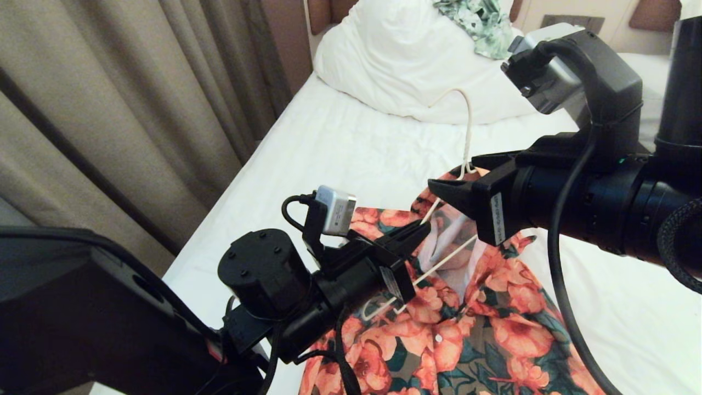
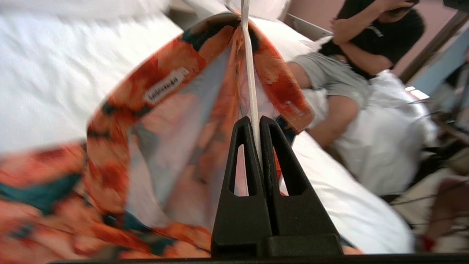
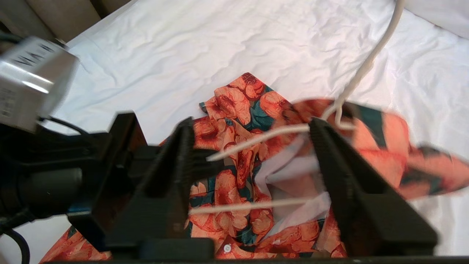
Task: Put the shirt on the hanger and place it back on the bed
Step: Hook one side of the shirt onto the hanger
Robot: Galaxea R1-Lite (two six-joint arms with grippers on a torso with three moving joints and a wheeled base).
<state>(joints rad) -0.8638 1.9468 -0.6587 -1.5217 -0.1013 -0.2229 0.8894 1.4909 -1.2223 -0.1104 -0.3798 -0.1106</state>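
The flowered shirt (image 1: 482, 329) lies on the bed's white sheet (image 1: 340, 153) with its collar lifted. The cream wire hanger (image 1: 468, 131) sits inside the collar, hook pointing toward the pillow. My left gripper (image 1: 422, 230) is shut on one hanger arm; in the left wrist view the wire (image 2: 249, 73) runs up from between the closed fingertips (image 2: 255, 123), with the shirt's collar and neck label (image 2: 165, 86) draped round it. My right gripper (image 1: 452, 174) hovers at the collar, open. In the right wrist view its spread jaws (image 3: 251, 126) straddle the hanger's wires (image 3: 253, 207) above the shirt (image 3: 234, 102).
A bunched white pillow and duvet (image 1: 395, 55) lie at the bed's head, with a green leaf-print garment (image 1: 477, 24) on them. Beige curtains (image 1: 109, 109) hang along the bed's left side. A person (image 2: 366, 44) sits on the neighbouring bed.
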